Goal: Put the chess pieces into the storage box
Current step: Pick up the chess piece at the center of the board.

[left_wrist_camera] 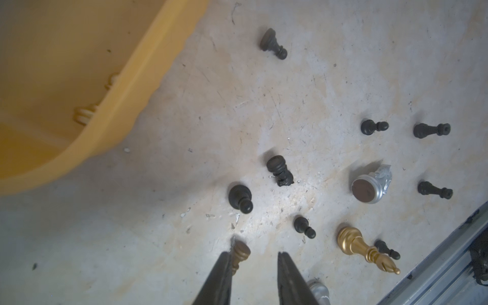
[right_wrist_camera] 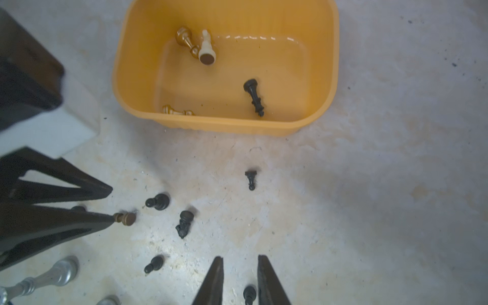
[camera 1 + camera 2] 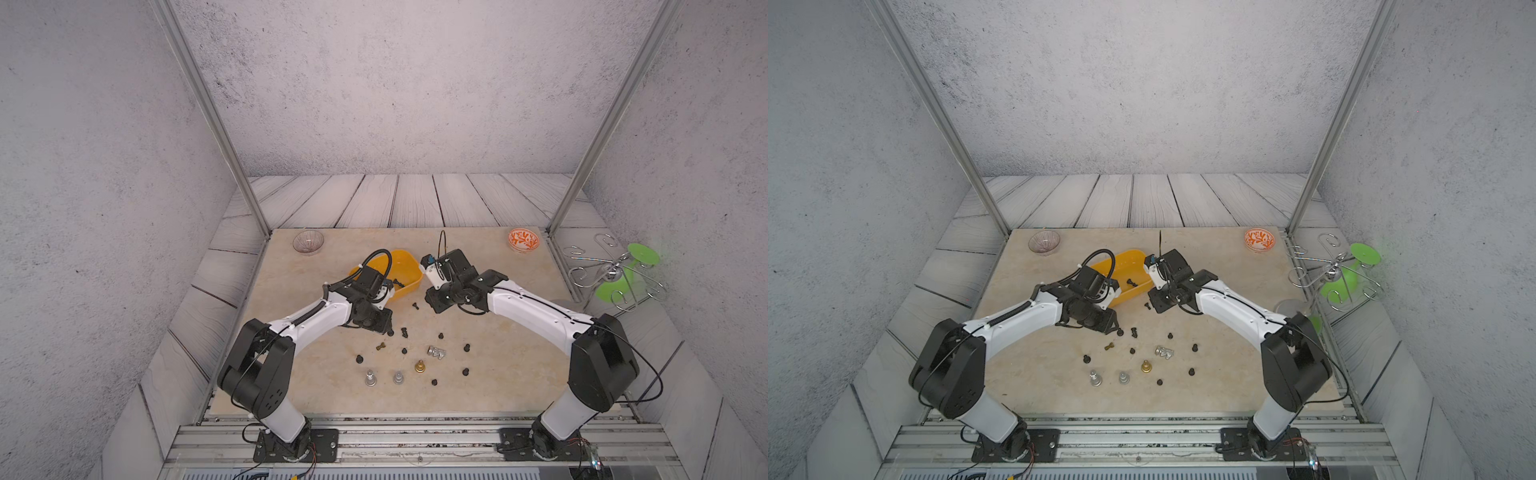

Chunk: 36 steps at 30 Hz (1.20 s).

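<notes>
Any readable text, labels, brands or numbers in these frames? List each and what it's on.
None: no readable text in any view.
Orange bowl: leaf pattern only, no letters.
Box and chess pieces: unmarked.
Arms: no legible marks; anything printed there is too small to tell.

Black chess pieces (image 3: 441, 336): ten, nine on the table (image 3: 519, 374) and one in the storage box (image 2: 227, 126)
Gold chess pieces (image 3: 420, 366): four, two on the table and two in the storage box
Silver chess pieces (image 3: 370, 378): three, all on the table
Cream chess piece (image 2: 207, 50): one, in the storage box
Storage box: one
Bowls: two, one clear ribbed bowl (image 3: 308, 242) and one orange-patterned bowl (image 3: 523, 240)
Robot arms (image 3: 316, 316): two
</notes>
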Motion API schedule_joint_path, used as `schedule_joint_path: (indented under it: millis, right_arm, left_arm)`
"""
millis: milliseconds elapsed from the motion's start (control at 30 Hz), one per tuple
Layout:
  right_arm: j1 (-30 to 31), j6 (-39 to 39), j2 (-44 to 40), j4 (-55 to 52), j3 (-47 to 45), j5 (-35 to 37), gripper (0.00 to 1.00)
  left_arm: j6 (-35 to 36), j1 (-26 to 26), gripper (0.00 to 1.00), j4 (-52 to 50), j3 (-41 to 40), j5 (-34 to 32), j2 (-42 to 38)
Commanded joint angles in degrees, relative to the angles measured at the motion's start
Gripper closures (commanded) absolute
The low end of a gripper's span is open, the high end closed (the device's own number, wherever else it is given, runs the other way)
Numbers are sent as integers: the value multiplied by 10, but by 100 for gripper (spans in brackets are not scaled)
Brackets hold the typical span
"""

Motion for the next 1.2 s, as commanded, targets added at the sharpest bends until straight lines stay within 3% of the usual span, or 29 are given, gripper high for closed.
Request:
schedule_joint_path:
  millis: [0,233,700,1167]
  right_arm:
    - [-3,17,-44,-1,-28,10,75]
    - [-4,31,-75,3,-77,26,75]
    - [-5,52,-85,12,-104,35,75]
    - [-5,56,-82,6,-94,35,75]
  left_arm:
    - [5,-12,67,-2,21,-26,23]
    - [17,-21,67,-1,33,-55,58]
    - [16,-30,70,26,40,-49,97]
    - [24,-33,90,32,34,-42,104]
